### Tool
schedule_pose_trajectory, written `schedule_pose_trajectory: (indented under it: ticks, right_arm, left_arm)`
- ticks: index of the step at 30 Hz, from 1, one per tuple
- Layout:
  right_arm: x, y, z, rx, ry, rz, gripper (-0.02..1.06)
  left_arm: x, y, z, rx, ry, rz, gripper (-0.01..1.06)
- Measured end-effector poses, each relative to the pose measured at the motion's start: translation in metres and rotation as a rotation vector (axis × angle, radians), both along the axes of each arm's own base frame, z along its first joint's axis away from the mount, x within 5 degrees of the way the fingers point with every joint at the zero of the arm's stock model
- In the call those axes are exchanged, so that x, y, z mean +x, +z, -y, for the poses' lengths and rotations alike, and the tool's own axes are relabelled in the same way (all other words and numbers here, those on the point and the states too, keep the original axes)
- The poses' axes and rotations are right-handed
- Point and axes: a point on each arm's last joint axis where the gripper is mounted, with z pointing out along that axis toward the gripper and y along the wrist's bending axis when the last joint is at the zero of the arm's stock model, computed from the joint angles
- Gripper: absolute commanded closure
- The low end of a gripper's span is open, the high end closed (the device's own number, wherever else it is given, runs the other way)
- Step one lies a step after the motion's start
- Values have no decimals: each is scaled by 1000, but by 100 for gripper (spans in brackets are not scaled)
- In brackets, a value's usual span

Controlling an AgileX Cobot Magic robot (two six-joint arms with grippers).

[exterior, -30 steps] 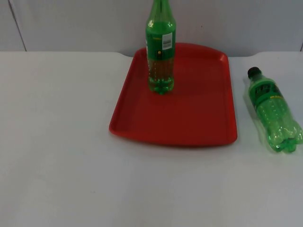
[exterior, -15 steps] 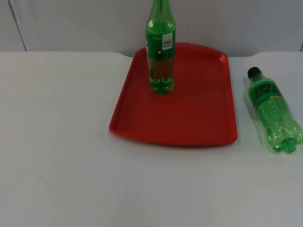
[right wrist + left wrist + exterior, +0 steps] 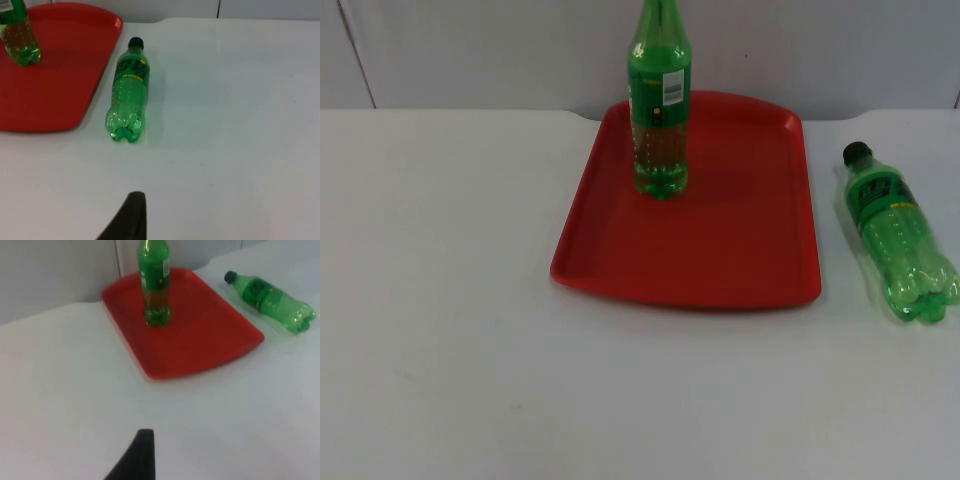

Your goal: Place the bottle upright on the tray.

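So on my feed there's a red tray (image 3: 720, 250) in the middle of the white worktop (image 3: 440, 350) with one green bottle (image 3: 659, 110) standing upright near its far edge, and a second green bottle with a black cap (image 3: 895, 232) lying on its side on the worktop just beside the tray's right edge, cap pointing at the grey wall (image 3: 470, 50). The left claw (image 3: 140, 455) hangs over bare worktop well short of the tray. The right claw (image 3: 131, 215) hangs over the worktop near the lying bottle's base, and honestly I can't tell whether either claw is released or clenched.
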Motion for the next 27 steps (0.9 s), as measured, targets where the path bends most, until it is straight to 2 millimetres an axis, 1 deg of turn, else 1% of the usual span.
schedule_pose_trajectory:
  ticks: [4,7,16,20,27]
  right_arm:
    - [0,0,0,0,0,0,-1]
    - [0,0,0,0,0,0,-1]
    - [0,0,0,0,0,0,-1]
    - [0,0,0,0,0,0,-1]
    - [0,0,0,0,0,0,-1]
  left_arm:
    - [-1,-3,0,27,-12,-14,0]
    - [0,-10,0,55,-17,-51,0]
    - [1,-10,-2,39,18,-67,0]
    - [3,-11,-5,15,82,-85,0]
    - [3,-11,-6,9,94,-89,0]
